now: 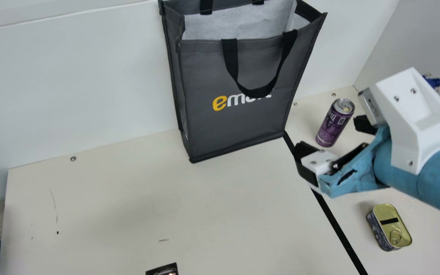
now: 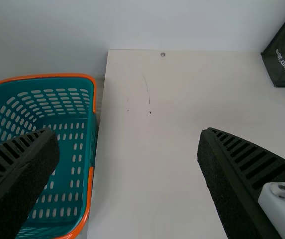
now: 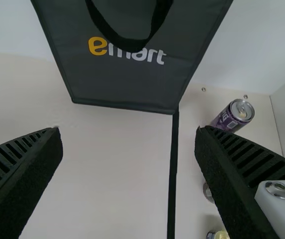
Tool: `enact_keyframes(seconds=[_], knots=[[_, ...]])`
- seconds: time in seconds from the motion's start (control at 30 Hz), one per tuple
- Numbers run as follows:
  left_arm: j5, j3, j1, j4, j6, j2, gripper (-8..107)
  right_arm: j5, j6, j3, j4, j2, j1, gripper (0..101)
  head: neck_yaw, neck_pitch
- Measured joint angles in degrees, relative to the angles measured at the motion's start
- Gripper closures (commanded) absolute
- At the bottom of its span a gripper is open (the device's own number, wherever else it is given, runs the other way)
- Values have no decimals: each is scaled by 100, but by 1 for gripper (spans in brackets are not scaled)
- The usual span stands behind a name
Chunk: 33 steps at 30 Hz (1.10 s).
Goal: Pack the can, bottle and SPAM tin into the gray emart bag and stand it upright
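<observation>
At main view's 12 o'clock, gray emart bag (image 1: 239, 114) upright, contents unclear. Can (image 1: 330, 128) at 3, SPAM tin (image 1: 389, 227) at 4: both unpacked. Left hand (image 2: 128, 137), right hand (image 3: 128, 133) spread.

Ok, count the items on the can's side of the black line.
3: the purple can near the bag, the tin nearer the camera, and, between them, a rounded thing partly hidden by the right gripper. More may be hidden.

Claw (image 2: 128, 134) spread wide; orange-rimmed teal basket (image 2: 43, 76) beside cream table (image 2: 152, 159); dark bag (image 2: 284, 59) corner.
</observation>
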Motion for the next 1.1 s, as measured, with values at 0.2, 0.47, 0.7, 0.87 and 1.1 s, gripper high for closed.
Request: enact_keyframes(seconds=[0.2,0.47,0.7,0.87,1.1], knots=[[0,0,0,0,0,0,9,81,-352,-490,147,388,-107,6,9,0],[0,0,0,0,0,0,9,99,-796,-1029,265,834,-201,6,0,0],[0,0,0,0,0,0,9,97,-1233,-1462,347,1193,-299,6,9,0],[0,0,0,0,0,0,9,97,-1640,-1806,407,1469,-352,6,0,0],[0,0,0,0,0,0,9,96,-2269,-2292,500,1850,-414,6,9,0]])
